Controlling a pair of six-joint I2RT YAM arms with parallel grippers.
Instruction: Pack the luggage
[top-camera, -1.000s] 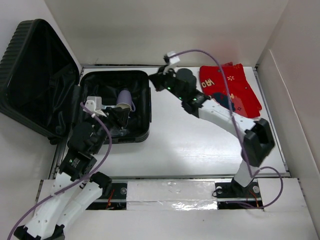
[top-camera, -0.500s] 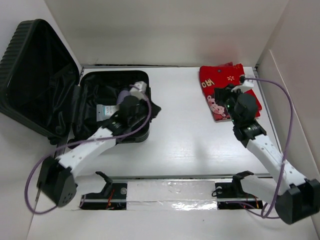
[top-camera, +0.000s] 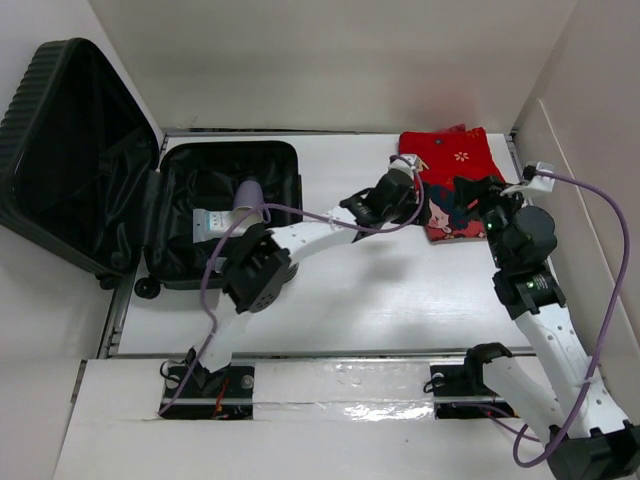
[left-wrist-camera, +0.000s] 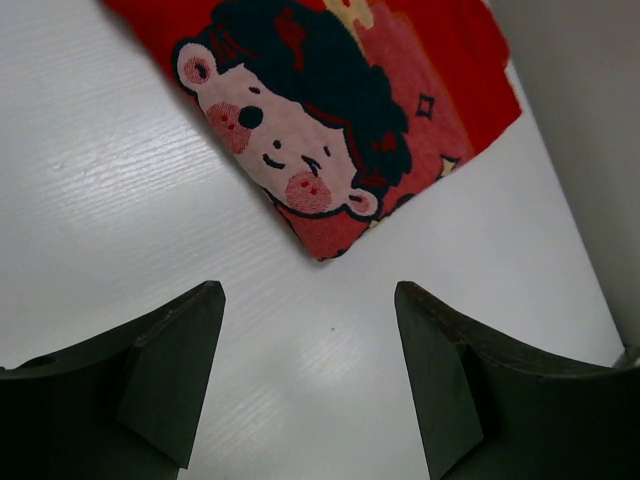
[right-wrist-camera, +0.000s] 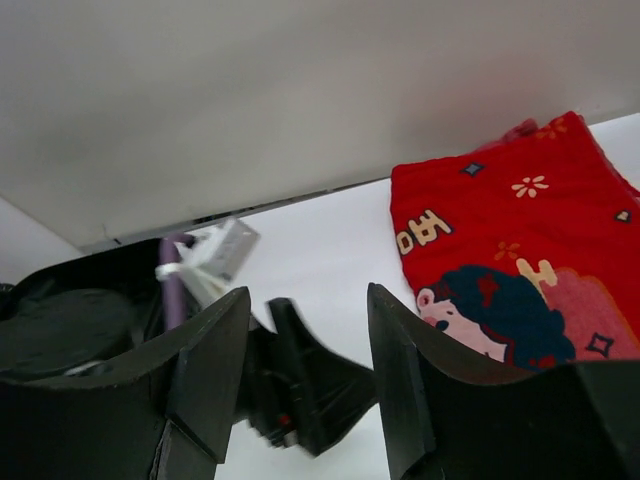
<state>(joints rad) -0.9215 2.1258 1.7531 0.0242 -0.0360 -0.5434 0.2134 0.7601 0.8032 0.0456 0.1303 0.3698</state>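
Note:
The luggage (top-camera: 222, 215) lies open at the left, its ribbed lid (top-camera: 70, 150) leaning back against the wall; its dark inside also shows in the right wrist view (right-wrist-camera: 60, 310). A folded red cloth with a cartoon animal (top-camera: 455, 175) (left-wrist-camera: 330, 110) (right-wrist-camera: 510, 230) lies at the back right. My left gripper (top-camera: 402, 197) (left-wrist-camera: 308, 290) reaches across the table and stands open over bare table just short of the cloth's corner. My right gripper (top-camera: 470, 195) (right-wrist-camera: 308, 295) hovers open at the cloth's right side, facing the left gripper, nothing between its fingers.
Inside the luggage lie a purple cup-like thing (top-camera: 247, 192) and a white packet (top-camera: 210, 222). White walls close in the back and right sides (top-camera: 570, 150). Purple cables loop off both wrists (top-camera: 600, 210).
The left arm swung out of the luggage and across to the red cloth, and its jaws opened. The right arm drew back from beside the luggage to the cloth's right side and opened.

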